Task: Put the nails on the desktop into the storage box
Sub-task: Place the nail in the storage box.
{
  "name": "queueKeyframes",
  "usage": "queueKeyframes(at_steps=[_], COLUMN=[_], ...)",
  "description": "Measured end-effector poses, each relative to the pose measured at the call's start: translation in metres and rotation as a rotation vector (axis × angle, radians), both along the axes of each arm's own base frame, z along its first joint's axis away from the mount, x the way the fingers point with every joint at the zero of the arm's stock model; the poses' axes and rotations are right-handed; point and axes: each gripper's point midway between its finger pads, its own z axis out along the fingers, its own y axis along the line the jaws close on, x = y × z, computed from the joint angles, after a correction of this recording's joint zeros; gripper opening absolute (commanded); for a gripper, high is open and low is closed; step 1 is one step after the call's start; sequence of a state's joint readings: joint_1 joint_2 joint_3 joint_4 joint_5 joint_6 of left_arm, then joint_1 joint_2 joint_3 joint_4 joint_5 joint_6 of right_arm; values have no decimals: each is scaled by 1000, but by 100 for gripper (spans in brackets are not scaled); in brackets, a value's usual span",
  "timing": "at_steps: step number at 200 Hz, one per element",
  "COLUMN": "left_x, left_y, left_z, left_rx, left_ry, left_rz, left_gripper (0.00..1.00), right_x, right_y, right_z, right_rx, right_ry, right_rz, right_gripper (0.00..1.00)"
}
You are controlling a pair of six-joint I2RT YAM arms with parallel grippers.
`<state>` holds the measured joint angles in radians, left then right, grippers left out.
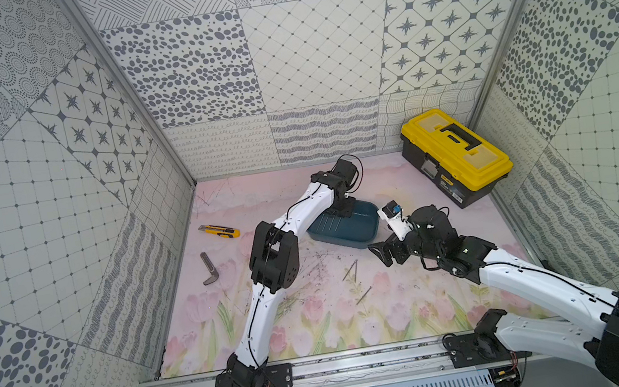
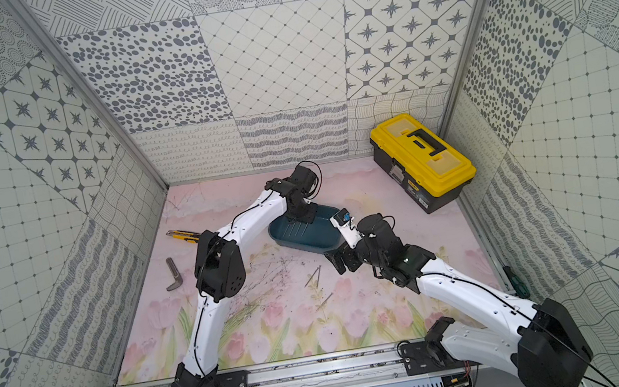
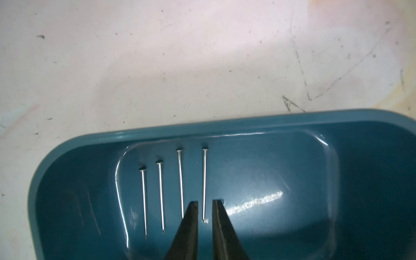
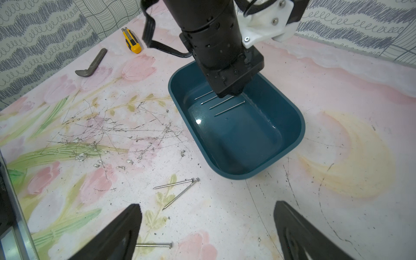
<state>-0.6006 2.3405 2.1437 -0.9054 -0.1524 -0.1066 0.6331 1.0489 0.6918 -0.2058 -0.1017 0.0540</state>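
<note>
The left arm climbs from its mount on the front edge of the bench, folds at a raised elbow and reaches toward the back edge. Its wrist is bent over, so the left pincer points straight down into the left end of the storage box. The jaws stand a narrow gap apart and grip nothing. Four nails lie side by side on the box floor, and one of them shows through that gap.

The box sits about mid-bench, nearer the back edge than the front.

The right arm comes in from the front right corner, with its forearm angled toward the middle. The right pincer hangs above the bench just in front of the box's right end, jaws spread wide and empty. In the right wrist view, two loose nails lie on the bench with their heads nearly touching, near the box's front rim. A third lies closer to the front edge.

A yellow utility knife and a bent metal bar lie near the left edge. A yellow-lidded toolbox sits in the back right corner.
</note>
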Motion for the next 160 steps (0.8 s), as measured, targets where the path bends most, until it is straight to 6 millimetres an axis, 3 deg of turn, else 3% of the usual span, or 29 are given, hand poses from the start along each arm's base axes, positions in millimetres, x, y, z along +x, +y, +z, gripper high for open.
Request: queueKeyframes(at_steps=[50, 91, 120, 160], left_x=[-32, -82, -122, -174], left_y=[15, 20, 23, 24], left_z=[35, 55, 56, 37], left_rx=[-11, -27, -38, -39], left_ry=[-21, -27, -2, 54], left_rz=[5, -27, -47, -50], left_gripper=[24, 26, 26, 27], right_x=[-7, -18, -34, -55], right_y=[-1, 1, 10, 22], right_z=[5, 4, 5, 9], right_rx=[11, 16, 12, 11], right_ry=[4, 30, 44, 37], right_rz=[13, 39, 81, 125], right_gripper=[97, 96, 96, 94])
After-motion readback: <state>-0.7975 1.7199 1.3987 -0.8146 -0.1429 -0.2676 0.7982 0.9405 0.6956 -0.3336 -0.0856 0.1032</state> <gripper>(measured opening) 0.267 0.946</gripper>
